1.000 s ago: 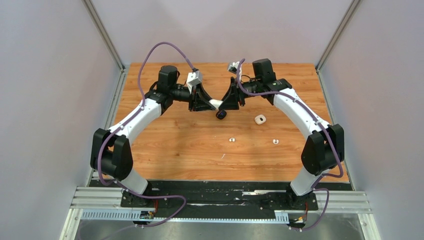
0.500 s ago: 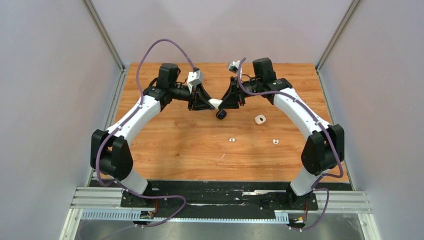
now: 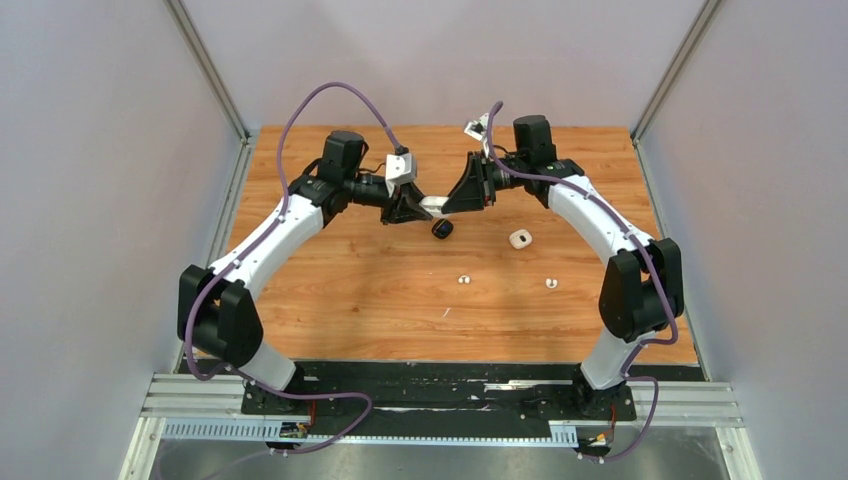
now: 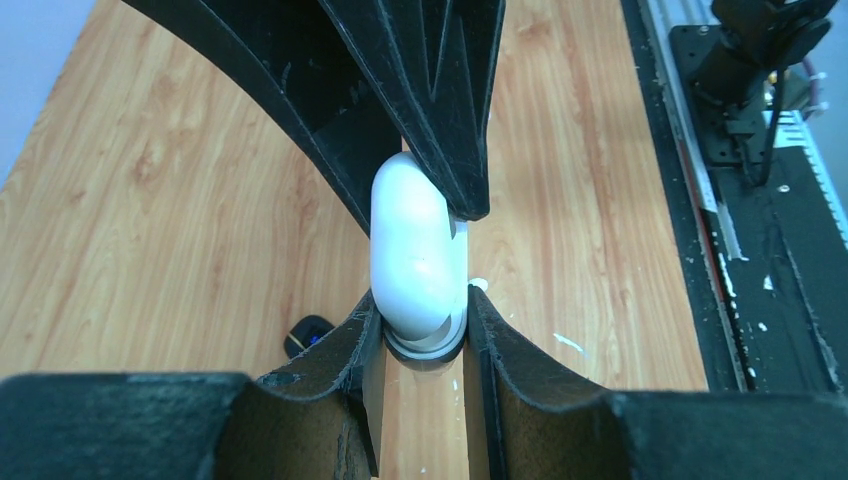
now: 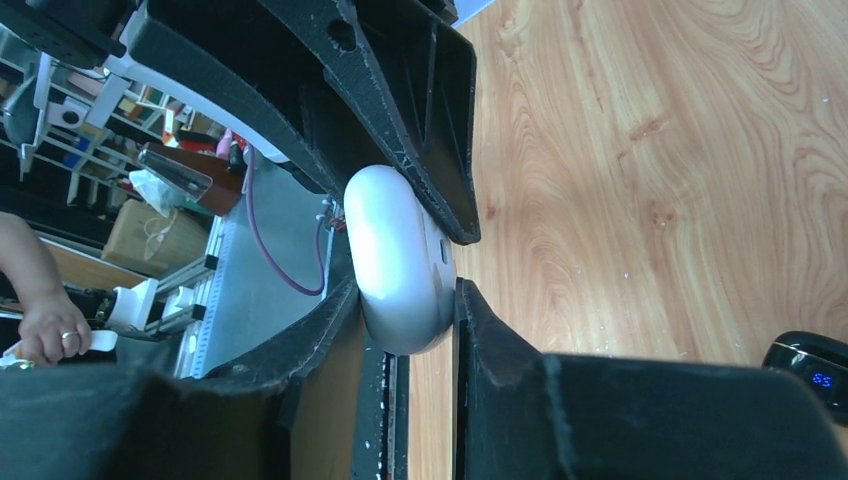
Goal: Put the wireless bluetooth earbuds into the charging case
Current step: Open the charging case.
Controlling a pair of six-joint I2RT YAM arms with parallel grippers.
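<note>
– Between the fingers of the left claw (image 4: pixel 420 318), what was there?

– One rounded end of a white case (image 4: pixel 418 245). The fingers were drawn in narrow and pressed on its two sides, so it was gripped, not just resting there.

– And the right claw (image 5: pixel 405 298)?

– Closed to much the same narrow gap on the opposite end of that white case. The two claws met nose to nose above the table (image 3: pixel 330 290), with the case bridging them, clear of the wood.

– Why two grips on one small thing?

– My guess was that one would steady the body while the other worked the lid. A smooth pebble shape like that would likely spin under a single pinch. I could not tell from either wrist view whether the lid had parted at all.

– Where were the earbuds?

– One white earbud (image 3: pixel 463 280) and a second earbud (image 3: pixel 550 283) lay loose on the wood, nearer the arm bases. They were apart from each other and well apart from the claws. Neither claw held one.

– Anything else?

– A black case (image 3: pixel 442 229) sat on the table just below the meeting claws, showing a small blue light. A pale thing (image 3: pixel 519 239) lay toward the right arm's side, too small to name.
</note>
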